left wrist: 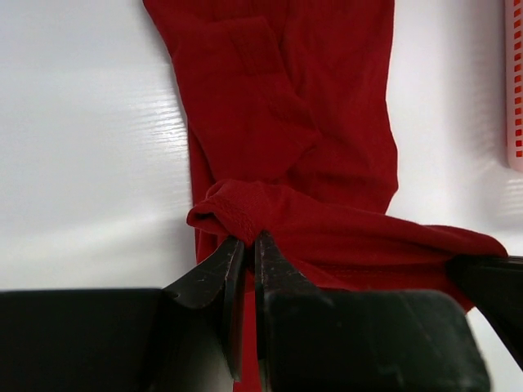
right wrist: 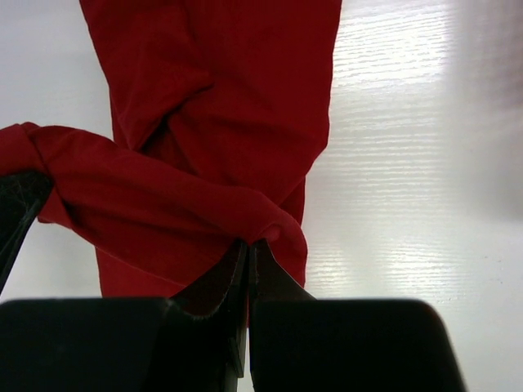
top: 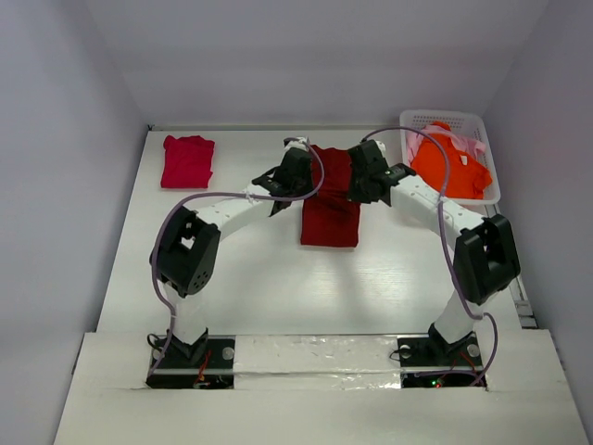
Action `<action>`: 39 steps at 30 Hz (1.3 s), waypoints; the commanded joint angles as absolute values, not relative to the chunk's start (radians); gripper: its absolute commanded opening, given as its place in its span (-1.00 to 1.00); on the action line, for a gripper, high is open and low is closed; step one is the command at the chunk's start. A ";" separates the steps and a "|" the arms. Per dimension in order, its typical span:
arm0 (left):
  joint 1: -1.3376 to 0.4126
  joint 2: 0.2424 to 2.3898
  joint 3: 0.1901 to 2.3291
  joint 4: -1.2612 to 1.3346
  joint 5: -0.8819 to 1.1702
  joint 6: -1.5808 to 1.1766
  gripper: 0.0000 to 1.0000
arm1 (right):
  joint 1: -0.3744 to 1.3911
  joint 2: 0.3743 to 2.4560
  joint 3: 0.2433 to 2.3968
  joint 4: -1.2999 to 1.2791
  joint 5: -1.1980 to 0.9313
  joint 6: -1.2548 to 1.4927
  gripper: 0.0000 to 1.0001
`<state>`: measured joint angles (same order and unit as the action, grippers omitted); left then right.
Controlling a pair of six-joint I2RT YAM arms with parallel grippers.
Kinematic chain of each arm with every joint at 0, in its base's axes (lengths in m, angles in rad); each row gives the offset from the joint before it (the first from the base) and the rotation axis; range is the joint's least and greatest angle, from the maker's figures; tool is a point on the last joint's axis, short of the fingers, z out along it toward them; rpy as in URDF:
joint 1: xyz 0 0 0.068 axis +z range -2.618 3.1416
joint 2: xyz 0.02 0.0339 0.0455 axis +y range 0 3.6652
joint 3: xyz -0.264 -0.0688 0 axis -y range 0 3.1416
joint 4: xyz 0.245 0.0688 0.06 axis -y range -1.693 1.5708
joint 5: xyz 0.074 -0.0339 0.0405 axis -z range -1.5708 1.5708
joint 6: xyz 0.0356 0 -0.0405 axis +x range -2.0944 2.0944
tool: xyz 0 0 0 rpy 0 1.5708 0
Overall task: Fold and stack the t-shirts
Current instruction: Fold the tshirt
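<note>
A large dark red t-shirt [top: 331,215] lies as a long narrow strip in the middle of the table, its near end lifted. My left gripper [top: 295,172] is shut on that end's left corner [left wrist: 237,214]. My right gripper [top: 363,172] is shut on the right corner [right wrist: 270,224], and the cloth stretches between them. In each wrist view the rest of the shirt [left wrist: 294,114] [right wrist: 221,90] lies flat beyond the jaws. A folded crimson-pink t-shirt [top: 187,160] rests at the far left. A bright orange t-shirt [top: 450,163] and a pale pink one [top: 474,146] lie in the basket.
The white lattice basket [top: 443,119] stands at the far right corner; its edge [left wrist: 515,90] shows in the left wrist view. White walls close in the table on three sides. Purple cables loop along both arms.
</note>
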<state>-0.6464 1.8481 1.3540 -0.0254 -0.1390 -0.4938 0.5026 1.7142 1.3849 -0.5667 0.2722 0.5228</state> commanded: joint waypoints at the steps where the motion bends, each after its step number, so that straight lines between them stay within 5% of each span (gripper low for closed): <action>1: -0.630 1.851 1.411 -0.006 -0.167 -0.471 -1.00 | 0.480 1.721 1.442 -0.535 0.287 0.492 -1.00; 19: -0.601 1.933 1.448 0.046 -0.115 -0.453 -1.00 | 0.453 1.792 1.465 -0.512 0.252 0.480 -1.00; 20: -0.601 1.933 1.445 0.055 -0.110 -0.445 -0.87 | 0.453 1.792 1.466 -0.508 0.256 0.482 -1.00; 22: -0.601 1.934 1.436 0.069 -0.121 -0.445 -0.25 | 0.453 1.790 1.468 -0.506 0.276 0.482 -1.00; 23: -0.601 1.939 1.437 0.066 -0.130 -0.448 0.48 | 0.453 1.790 1.470 -0.508 0.296 0.482 -0.82; 25: -0.601 1.947 1.448 0.054 -0.150 -0.449 0.98 | 0.453 1.790 1.479 -0.514 0.316 0.483 -0.52; 26: -0.601 1.950 1.451 0.049 -0.153 -0.448 0.98 | 0.453 1.789 1.479 -0.518 0.327 0.485 -0.09; 28: -0.601 1.948 1.451 0.049 -0.164 -0.451 0.98 | 0.453 1.781 1.479 -0.525 0.359 0.486 0.39; 29: -0.601 1.941 1.450 0.051 -0.164 -0.454 0.98 | 0.453 1.766 1.473 -0.525 0.371 0.491 0.86; 30: -0.601 1.934 1.442 0.055 -0.166 -0.456 0.98 | 0.453 1.757 1.470 -0.529 0.388 0.491 0.99; 39: -0.612 1.795 1.332 0.058 -0.161 -0.479 0.98 | 0.453 1.608 1.336 -0.508 0.295 0.506 0.99</action>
